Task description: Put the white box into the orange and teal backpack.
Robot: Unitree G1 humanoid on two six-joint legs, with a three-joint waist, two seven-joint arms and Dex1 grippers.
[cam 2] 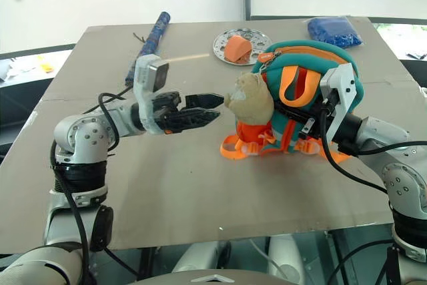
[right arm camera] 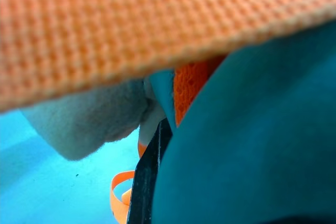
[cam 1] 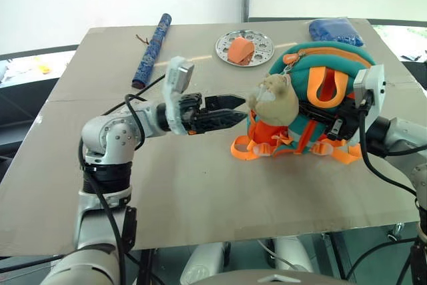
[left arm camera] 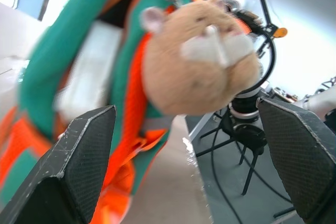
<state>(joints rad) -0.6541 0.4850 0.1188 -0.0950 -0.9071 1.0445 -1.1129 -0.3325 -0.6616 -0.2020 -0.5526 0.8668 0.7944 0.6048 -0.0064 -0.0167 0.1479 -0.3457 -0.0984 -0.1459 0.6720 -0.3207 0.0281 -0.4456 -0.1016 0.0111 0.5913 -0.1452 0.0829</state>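
Table: my work surface is a tan, cardboard-like table (cam 1: 200, 191) with a seam running straight across it.
Roll: a dark blue patterned roll (cam 1: 151, 50) lies at about eleven o'clock on the table, pointing toward the far edge.
Plate: a round silver plate (cam 1: 264, 43) sits at twelve o'clock, near the far edge.
Orange item: an orange piece (cam 1: 240, 51) rests on that plate.
Blue bag: a blue bag (cam 1: 335, 31) lies at one o'clock, at the far corner.

Backpack (cam 1: 320, 98), plate (cam 1: 244, 47) on table (cam 1: 187, 185)
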